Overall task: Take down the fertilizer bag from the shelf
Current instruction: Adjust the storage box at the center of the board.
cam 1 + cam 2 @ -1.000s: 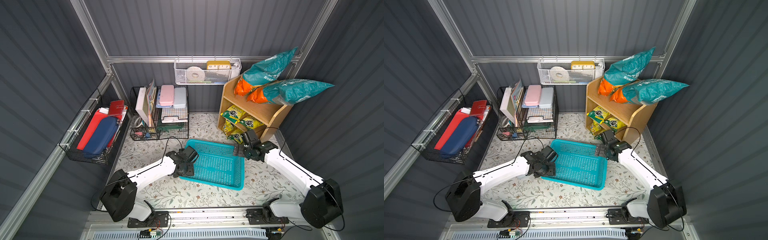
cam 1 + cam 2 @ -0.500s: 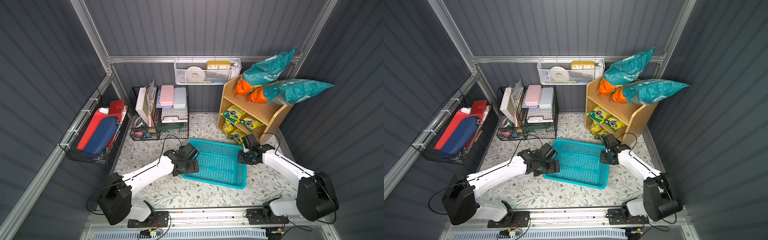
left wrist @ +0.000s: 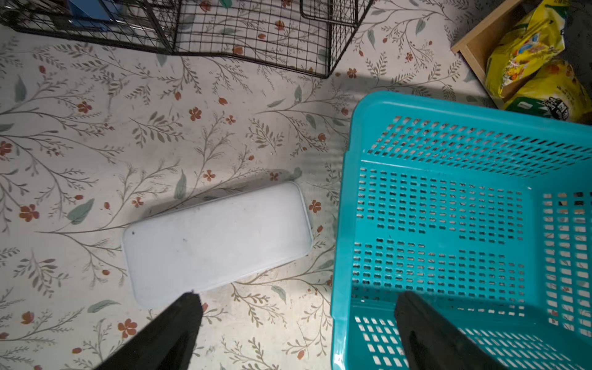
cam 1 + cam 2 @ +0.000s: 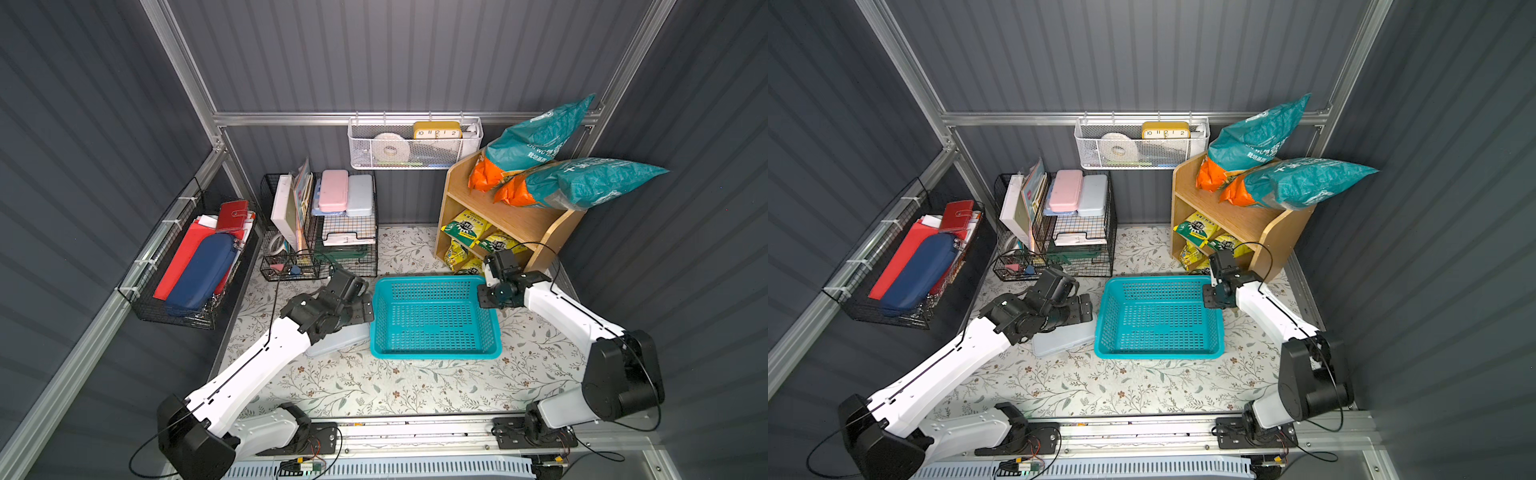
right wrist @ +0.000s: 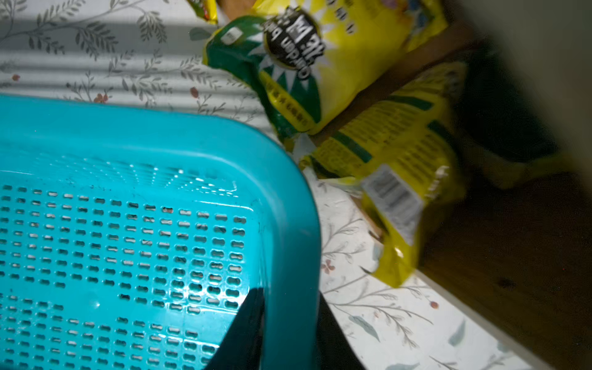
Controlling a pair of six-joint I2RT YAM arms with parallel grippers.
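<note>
Up and beyond the right gripper (image 4: 485, 300), well apart from it, two teal-and-orange plastic fertilizer bags (image 4: 590, 183) sit on the top tier of the light-brown wooden three-tier shelf (image 4: 524, 220), untouched. The front one overhangs the shelf's side. Yellow-green packets (image 4: 465, 226) fill the lower tiers, just past the same gripper. Right gripper is clamped on the rim of the teal perforated plastic basket (image 4: 434, 354); right wrist view shows one finger inside the wall and one outside. Left gripper (image 4: 365, 309) is at the basket's opposite side, released, fingers spread wide, grasping nothing; left wrist view shows one finger over the basket's inside, the other over the floral mat (image 4: 415, 386). Pale grey flat rectangular plastic case (image 3: 217, 240) lies on the mat right below the left gripper, just beside the basket, small gap between.
</note>
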